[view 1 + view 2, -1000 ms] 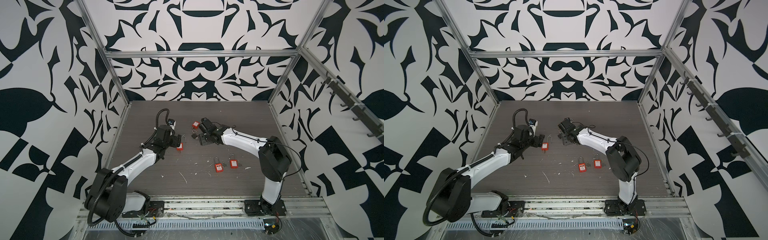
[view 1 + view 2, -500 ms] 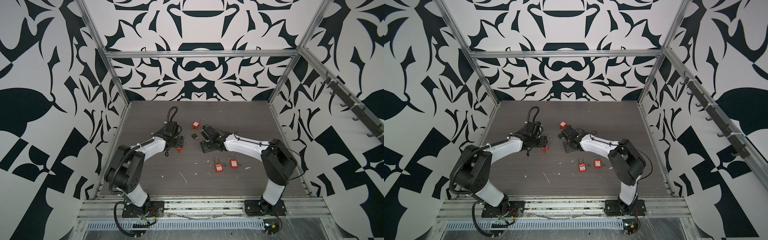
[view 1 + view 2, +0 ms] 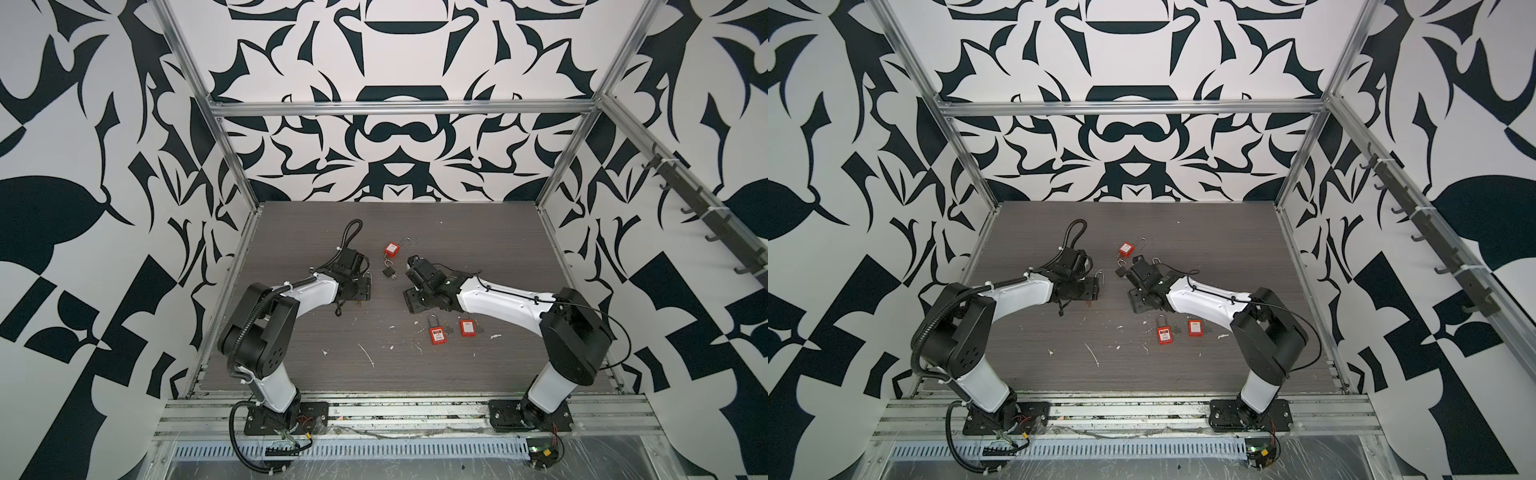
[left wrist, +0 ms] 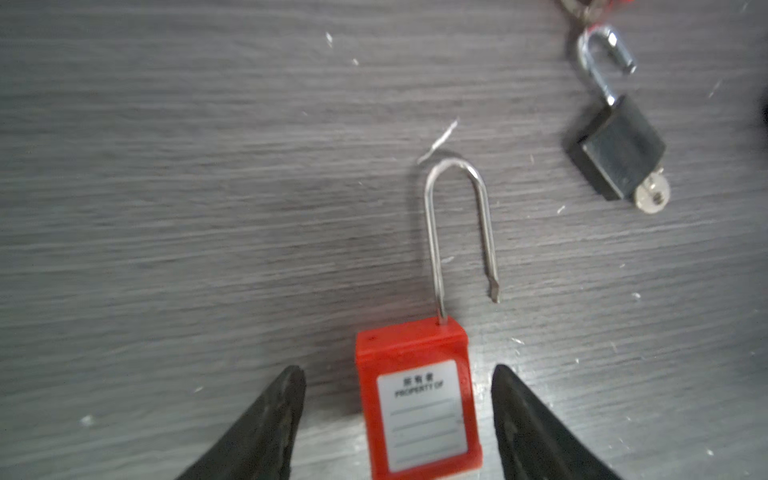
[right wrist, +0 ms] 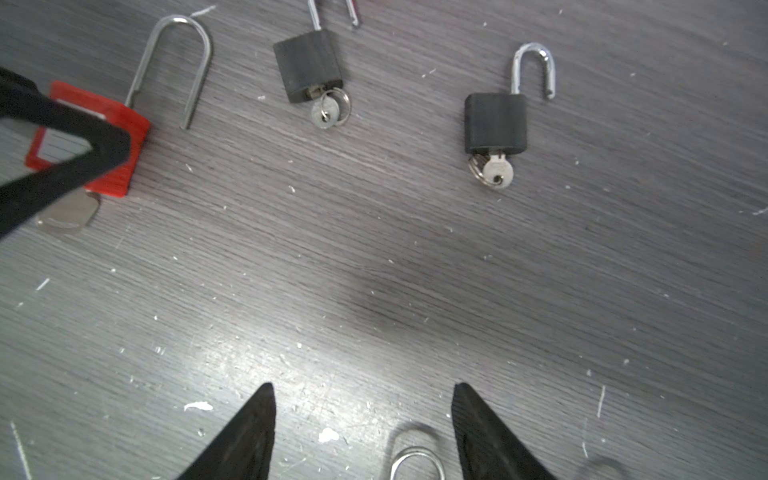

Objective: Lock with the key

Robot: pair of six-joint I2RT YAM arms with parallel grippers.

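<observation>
Left gripper (image 4: 397, 367): jaws wide, straddling the red padlock (image 4: 415, 399) body without contact; shackle (image 4: 457, 224) unlatched. Right gripper (image 5: 362, 384): jaws wide, empty. Total: four red padlocks (image 3: 392, 248), two black padlocks (image 5: 495, 122). The straddled padlock's key (image 5: 68, 216) appears in the right wrist view only.

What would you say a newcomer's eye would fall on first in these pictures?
Probably the bold black-and-white patterned walls boxing in the grey table. Next, the open red padlock, lying on the table between the open jaws of the left gripper; nearby lies a black padlock with its key inserted.
</observation>
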